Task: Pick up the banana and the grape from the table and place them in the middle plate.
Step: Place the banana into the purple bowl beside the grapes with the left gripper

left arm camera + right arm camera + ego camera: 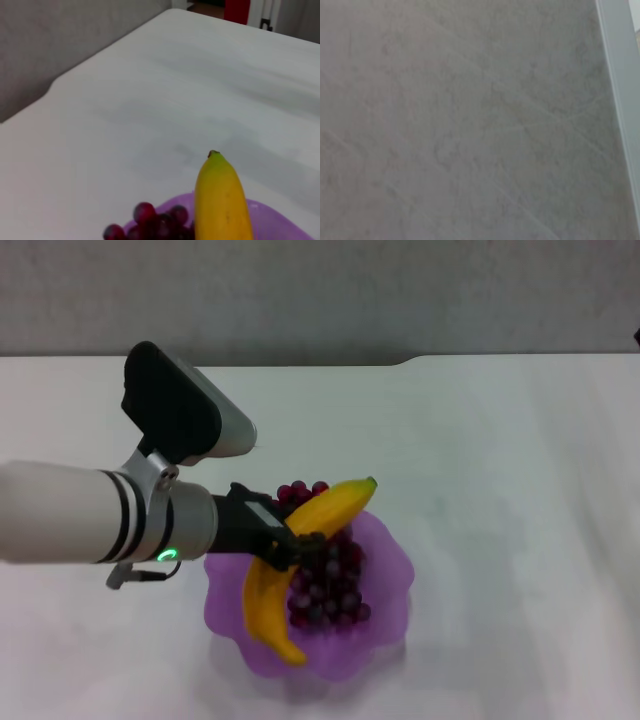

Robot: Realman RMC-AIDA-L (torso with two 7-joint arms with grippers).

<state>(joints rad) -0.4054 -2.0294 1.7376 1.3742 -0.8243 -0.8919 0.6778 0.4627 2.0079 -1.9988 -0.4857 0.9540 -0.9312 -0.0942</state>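
The purple scalloped middle plate (388,575) stands on the white table (500,460) at the front centre. The dark grape (330,592) bunch lies in it, with a few grapes over the far rim. The yellow banana (335,506) is held slanted above the grapes, its green tip past the far rim and its other end over the plate. My left gripper (290,545) reaches in from the left, its dark fingers closed around the banana's middle. The left wrist view shows the banana (222,205), grapes (150,222) and plate rim (282,222). My right gripper is out of view.
The table's far edge has a shallow notch (405,361) with a grey wall behind it. The right wrist view shows only a grey mottled surface with a pale strip (620,100) along one side.
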